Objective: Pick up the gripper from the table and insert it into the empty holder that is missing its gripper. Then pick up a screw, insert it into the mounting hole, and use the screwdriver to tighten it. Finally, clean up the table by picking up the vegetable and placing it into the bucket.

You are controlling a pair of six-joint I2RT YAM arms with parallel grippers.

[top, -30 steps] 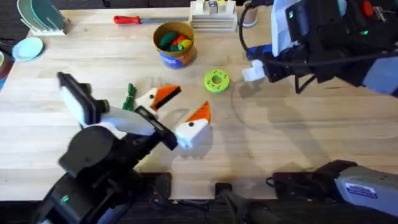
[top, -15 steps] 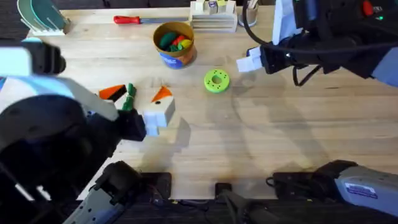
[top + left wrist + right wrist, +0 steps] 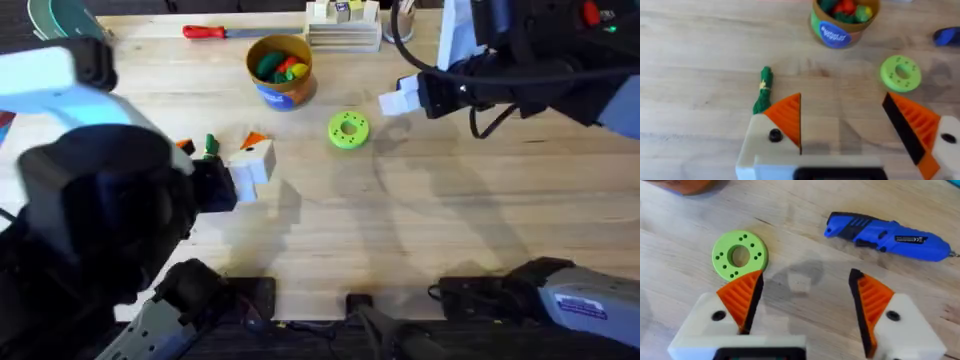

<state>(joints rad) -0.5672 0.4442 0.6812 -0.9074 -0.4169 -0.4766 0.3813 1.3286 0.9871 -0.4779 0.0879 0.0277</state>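
The dark-green vegetable (image 3: 763,90) (image 3: 210,145) lies on the wood left of centre. My left gripper (image 3: 842,107) (image 3: 220,150) hangs open above it. In the left wrist view the vegetable lies just outside one orange-tipped finger (image 3: 787,117), which hides its near end. The yellow-orange bucket (image 3: 282,72) (image 3: 842,22), holding toy vegetables, stands farther back. My right gripper (image 3: 807,287) (image 3: 400,100) is open and holds nothing. It hovers near the blue screwdriver (image 3: 890,232), which lies flat on the table. The loose gripper, the holder and the screw are out of view.
A lime-green disc with holes (image 3: 348,130) (image 3: 740,255) lies between the two grippers. A red-handled screwdriver (image 3: 212,32) and a stack of pale blocks (image 3: 342,28) sit at the back edge. My left arm looms large and dark over the table's left part.
My left arm has swung left and risen close under the camera, carrying its open gripper from the table's middle to above the vegetable. The right gripper shifted slightly back.
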